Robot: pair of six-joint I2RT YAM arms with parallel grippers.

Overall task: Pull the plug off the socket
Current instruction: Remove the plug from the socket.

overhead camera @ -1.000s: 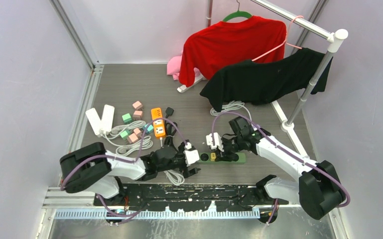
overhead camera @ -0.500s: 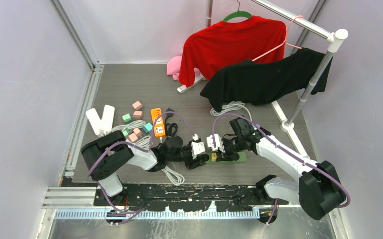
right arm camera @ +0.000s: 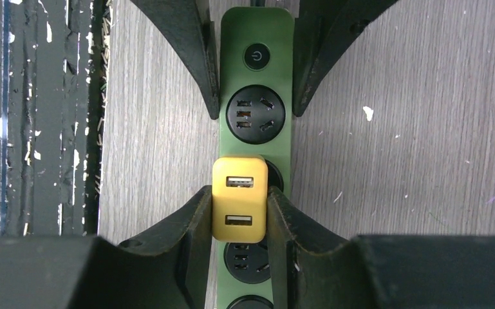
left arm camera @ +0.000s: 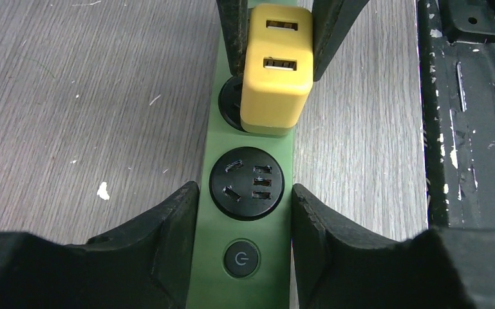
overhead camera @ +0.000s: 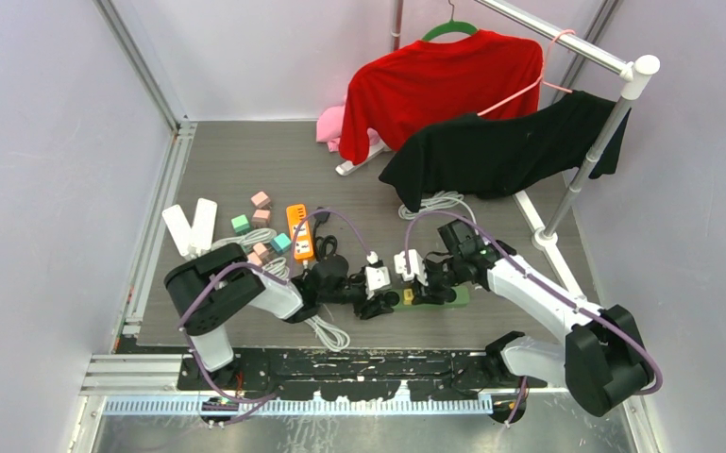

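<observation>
**Pinned power strip [left arm camera: 273, 257], pinched plug [right arm camera: 239, 199] — set for the pull**

On the left, the left claw [left arm camera: 244, 199] straddles the green power strip at its button end; its two fingers press against the strip's long edges, one on each side, level with the power button [left arm camera: 241, 260] and the free socket [left arm camera: 248, 183]. I read this as a hold-down — the strip looks light, and would likely lift off the bench [left arm camera: 71, 96] along with the plug unless something kept it flat.

Moving right along the strip, the free socket lies between the two claws; next to it stands the yellow plug, a two-port USB block, upright and by the look of it seated in its socket.

On the right, the right claw [right arm camera: 239, 193] is closed on that plug; its fingers touch the block's two side faces, so the plug sits squarely between the tips; this claw reaches in from the opposite end of the strip to the left one. Such a grip suits a straight pull away from the strip's face; a tilted pull might bind the prongs. The two claws are near each other but apart, so neither crowds the other.
</observation>
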